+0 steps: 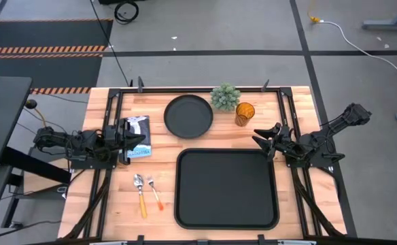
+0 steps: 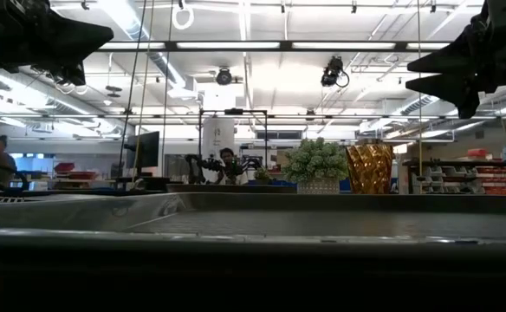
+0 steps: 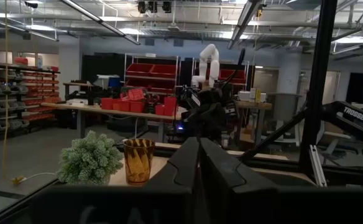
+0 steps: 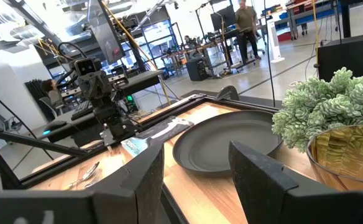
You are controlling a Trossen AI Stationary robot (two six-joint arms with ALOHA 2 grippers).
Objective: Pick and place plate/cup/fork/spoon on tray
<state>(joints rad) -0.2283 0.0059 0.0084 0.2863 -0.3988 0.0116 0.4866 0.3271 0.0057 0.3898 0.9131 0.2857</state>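
Observation:
The black rectangular tray [image 1: 226,188] lies at the table's near middle. The round black plate [image 1: 188,116] lies beyond it. The amber cup [image 1: 245,113] stands upright to the plate's right, next to a small potted plant [image 1: 225,96]. The spoon [image 1: 140,194] and the fork [image 1: 155,193] lie side by side left of the tray. My left gripper [image 1: 143,141] is shut and empty, held above the table's left side. My right gripper [image 1: 265,141] is open and empty, held above the tray's far right corner, near the cup.
A blue and white packet [image 1: 136,138] lies under my left gripper. The plant stands close to the cup and the plate. Black frame rails [image 1: 107,122] run along the table's left, right and far sides.

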